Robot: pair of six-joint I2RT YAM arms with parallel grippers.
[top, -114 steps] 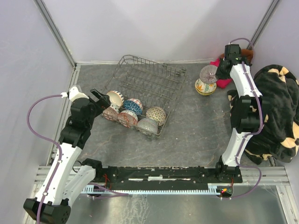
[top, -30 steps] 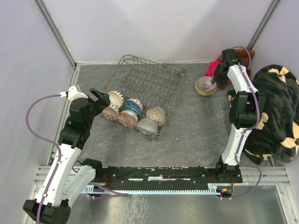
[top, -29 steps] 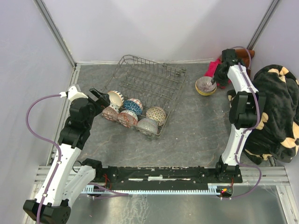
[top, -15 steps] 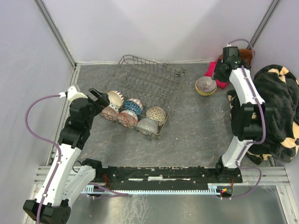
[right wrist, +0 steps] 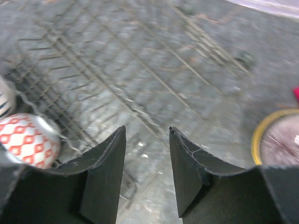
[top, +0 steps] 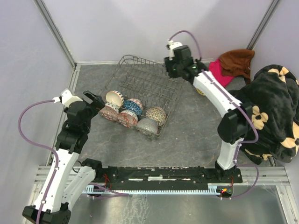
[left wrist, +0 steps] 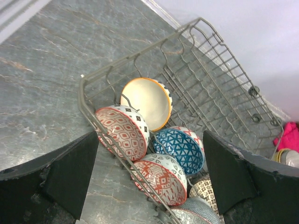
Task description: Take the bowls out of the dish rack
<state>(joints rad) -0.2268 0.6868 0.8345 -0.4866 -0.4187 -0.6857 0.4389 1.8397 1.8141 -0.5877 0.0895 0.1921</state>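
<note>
On the table [top: 187, 135], the rack [top: 145, 80] lies skewed, left of centre, its far half bare wire. Right jaws hang above the rack's far right corner, partly open with nothing between them. Left jaws, spread wide and empty, point sideways across the rack's near left corner. Six bowls [top: 133, 106] crowd the rack's near end. A stack of unloaded bowls [right wrist: 280, 144], yellow-rimmed below, stands on the table beyond the right side. The step in hand looks like a reach for another bowl. The cream bowl [left wrist: 147, 101] and the red bowl [left wrist: 122, 131] lie closest to the left jaws. Next, the jaws must straddle one rim, close, and lift clear of the wires.
</note>
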